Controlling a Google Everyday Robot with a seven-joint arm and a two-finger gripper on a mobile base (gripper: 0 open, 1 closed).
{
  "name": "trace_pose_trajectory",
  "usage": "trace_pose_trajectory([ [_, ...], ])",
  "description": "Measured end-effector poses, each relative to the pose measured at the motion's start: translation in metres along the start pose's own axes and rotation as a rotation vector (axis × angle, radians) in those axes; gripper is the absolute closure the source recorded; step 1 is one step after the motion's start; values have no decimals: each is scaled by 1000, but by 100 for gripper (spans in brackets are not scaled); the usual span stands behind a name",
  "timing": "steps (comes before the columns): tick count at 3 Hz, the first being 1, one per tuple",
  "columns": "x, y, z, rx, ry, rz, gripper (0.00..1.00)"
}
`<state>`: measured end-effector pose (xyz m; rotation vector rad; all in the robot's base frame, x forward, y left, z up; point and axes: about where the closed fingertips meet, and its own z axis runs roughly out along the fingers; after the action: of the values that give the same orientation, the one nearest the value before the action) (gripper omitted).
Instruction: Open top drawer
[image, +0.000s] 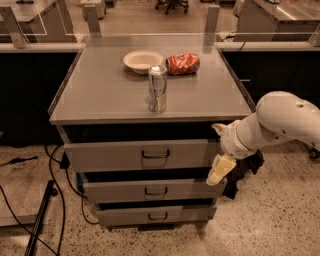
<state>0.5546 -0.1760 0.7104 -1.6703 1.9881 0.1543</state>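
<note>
The gripper (220, 166) hangs at the right end of the top drawer (110, 156), level with the lower edge of its front and just off the corner. It is carried on a white arm (280, 122) that enters from 3 o'clock. The gripper is open. It holds nothing.

The top drawer sits directly beneath the cabinet top (100, 95), above the middle drawer (115, 191) and the bottom drawer (125, 216). Its front appears shut or nearly so.

The handle (155, 154) is a small dark loop at the centre of the front. From the gripper it lies at 9 o'clock, slightly high, with bare drawer front between the two. The long axis of the handle runs 9 to 3 o'clock, parallel to the front.

Judgement: the gripper must travel toward 9 o'clock along the front, then close across the bar from above and below. The pull then runs toward 6 o'clock.

A can (157, 89) stands upright near the front edge of the top; jolting may tip it.
</note>
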Motion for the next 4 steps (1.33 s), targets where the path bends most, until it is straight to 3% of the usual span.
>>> trace_pose_trajectory([
  [3,-5,-13,34,-28,43,-50,0],
  [4,-8,-18,58,-68,89,-73,0],
])
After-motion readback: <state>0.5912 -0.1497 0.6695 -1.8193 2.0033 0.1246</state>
